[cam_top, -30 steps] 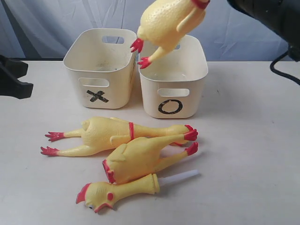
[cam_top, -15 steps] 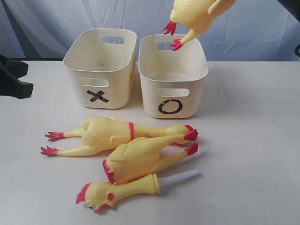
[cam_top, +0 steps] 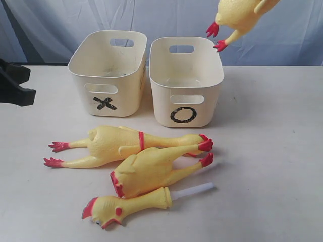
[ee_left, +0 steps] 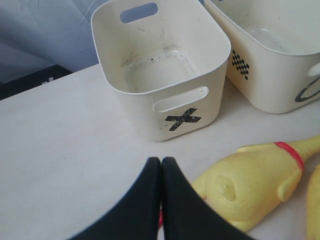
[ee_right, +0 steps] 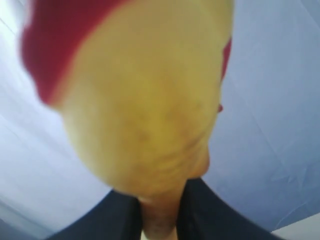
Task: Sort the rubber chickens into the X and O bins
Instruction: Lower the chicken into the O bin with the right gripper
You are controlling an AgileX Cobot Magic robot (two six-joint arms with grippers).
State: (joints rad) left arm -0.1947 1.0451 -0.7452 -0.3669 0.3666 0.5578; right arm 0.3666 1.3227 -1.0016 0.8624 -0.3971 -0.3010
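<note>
Hanging from the right gripper (ee_right: 160, 220), the held chicken (ee_right: 145, 100) fills that wrist's camera. Two dark fingers pinch a narrow yellow part of it, so this hand is clamped on the toy, though the blur hides which part it has. From the outside camera the hand itself is out of frame. Only the bird's lower half shows, its long axis tilted, with the red feet lowest and pointing down and inward.

Below and inward of that hand sits the O bin (cam_top: 214, 75), mouth up. The feet look to be over or just past its far outer corner, but depth cannot be settled here. Whichever bin this bird belongs in, the hand probably has to carry it inward over an open mouth before letting go, and the rim is the edge to clear. The X bin (cam_top: 81, 60) stands just beside the O bin, farther from this hand.

The left gripper (ee_left: 161, 200) is high over the table (cam_top: 272, 176), fingers pressed together with nothing between them. Below and beside its fingertips lies the long chicken (ee_left: 245, 185), stretching away to one side. Bare table runs ahead of the fingers to the X bin. Beyond the long chicken lie a second chicken (cam_top: 146, 171), touching it, and the head-and-neck piece (cam_top: 126, 204) with its white tube (cam_top: 194, 190). All three are nearer the left hand.
</note>
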